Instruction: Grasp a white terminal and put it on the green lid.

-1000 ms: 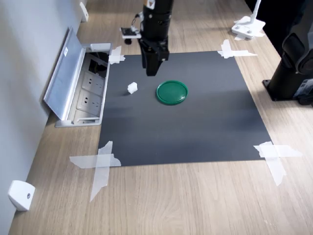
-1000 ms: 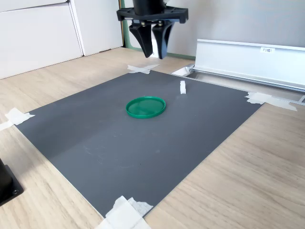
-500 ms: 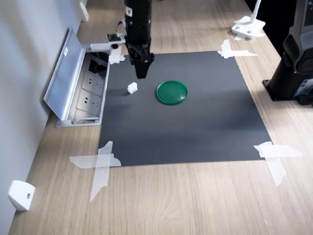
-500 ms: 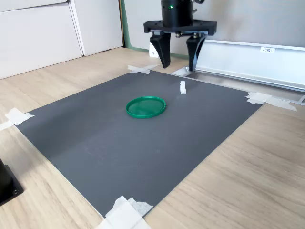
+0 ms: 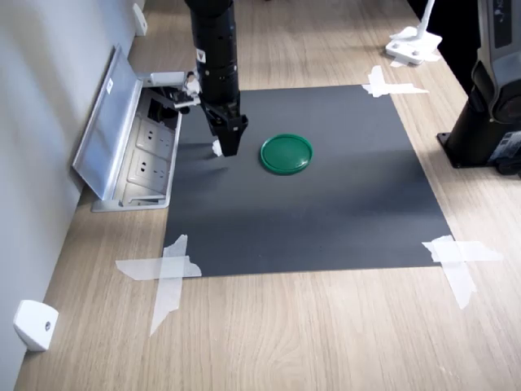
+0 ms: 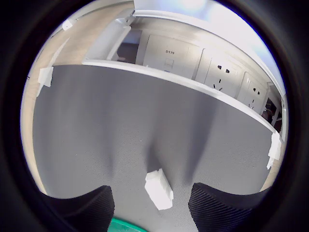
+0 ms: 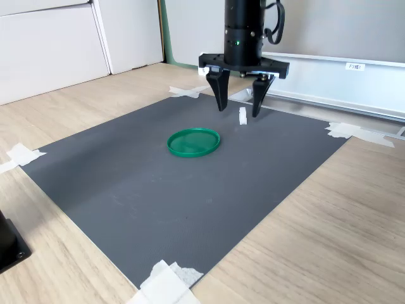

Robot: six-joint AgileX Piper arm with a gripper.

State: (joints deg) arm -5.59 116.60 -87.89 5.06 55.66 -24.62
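Observation:
The white terminal [image 7: 242, 116] stands on the black mat [image 5: 326, 212], a short way from the green lid [image 7: 193, 142] and on the socket-box side of it. My gripper [image 7: 239, 111] is open and hangs straight down over the terminal, one finger on each side, touching nothing. In the first exterior view the gripper [image 5: 229, 148] hides most of the terminal [image 5: 216, 147], and the green lid [image 5: 286, 153] lies to its right. The wrist view shows the terminal [image 6: 159, 189] between both dark fingertips [image 6: 84, 208], with a sliver of the lid [image 6: 126, 225] at the edge.
An open metal socket box [image 5: 134, 142] with its raised lid borders the mat at the first exterior view's left. Tape strips [image 5: 167, 269] hold the mat corners. A white wedge piece [image 5: 34, 324] lies at the wall. A black arm base [image 5: 488, 114] stands at the right.
The gripper has swung from above the mat's far edge toward the socket box, opened wider, and come down around the terminal. The terminal and lid have not moved.

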